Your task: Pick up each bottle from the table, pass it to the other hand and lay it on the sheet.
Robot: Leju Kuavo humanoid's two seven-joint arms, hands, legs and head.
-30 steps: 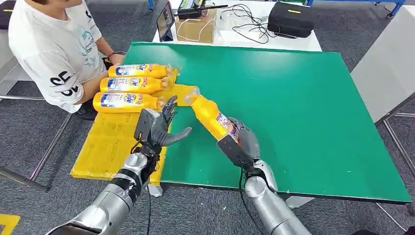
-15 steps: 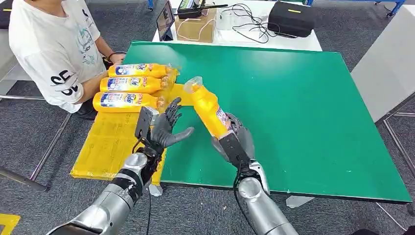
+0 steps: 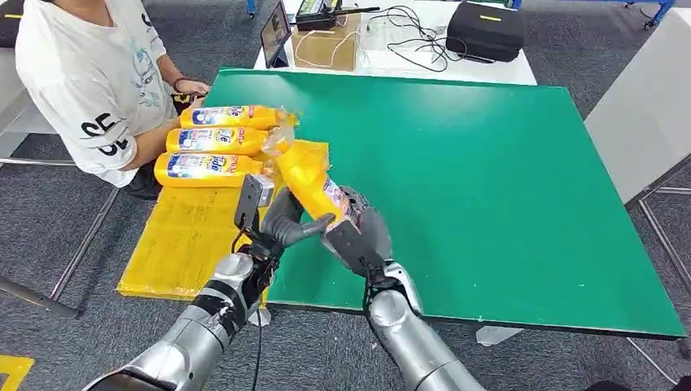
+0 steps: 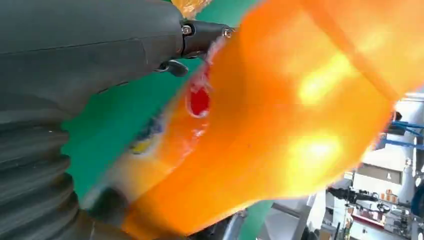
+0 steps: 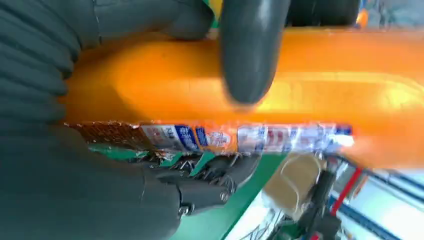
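Since a second ago, carried leftward across the frame: orange plastic bottle with a clear cap point(image 3: 308, 177), base gripped in the right hand point(image 3: 356, 235), cap end tilted toward upper left, now over the far right part of the yellow sheet point(image 3: 183, 236). Left hand point(image 3: 281, 221) still open at the left, thumb now touching the bottle's underside, fingers open behind it; not clasping it.

Head view, elsewhere: three more orange bottles point(image 3: 213, 140) lying side by side on the sheet at upper left, blue-and-white labels up, print too small to read. Seated beside them at far left, a person in a white T-shirt point(image 3: 90, 81) with black lettering, partly cut off. Green tabletop point(image 3: 489, 179) across centre and right. Beyond it, a white table point(image 3: 481, 69) bearing a cardboard box point(image 3: 326, 49), cables and a black case point(image 3: 486, 31).

Left wrist view: blurred orange bottle wall point(image 4: 280, 125) close across the picture, a red label spot on it, dark fingers point(image 4: 205, 34) lying along its edge, green beneath.

Right wrist view: bottle body point(image 5: 320, 95) lengthwise, grey thumb point(image 5: 252, 50) pressed over it, dark fingers point(image 5: 210, 190) wrapped under; label strip in blue, white and red, lettering smeared beyond reading.
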